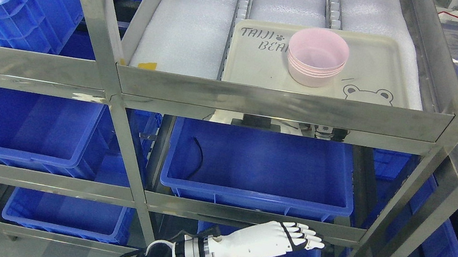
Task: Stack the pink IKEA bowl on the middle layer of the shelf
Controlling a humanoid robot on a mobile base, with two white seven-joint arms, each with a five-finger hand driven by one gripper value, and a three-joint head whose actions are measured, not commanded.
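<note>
The pink bowls sit nested in a stack on the cream tray in the upper right of the frame, the tray resting on the shelf's foam-lined layer, probably so the bowls stay level and do not slide. The left hand hangs at the lower centre of the frame, fingers stretched out flat and holding nothing, well below the bowls with the blue bin between them, so the stacking looks done.
</note>
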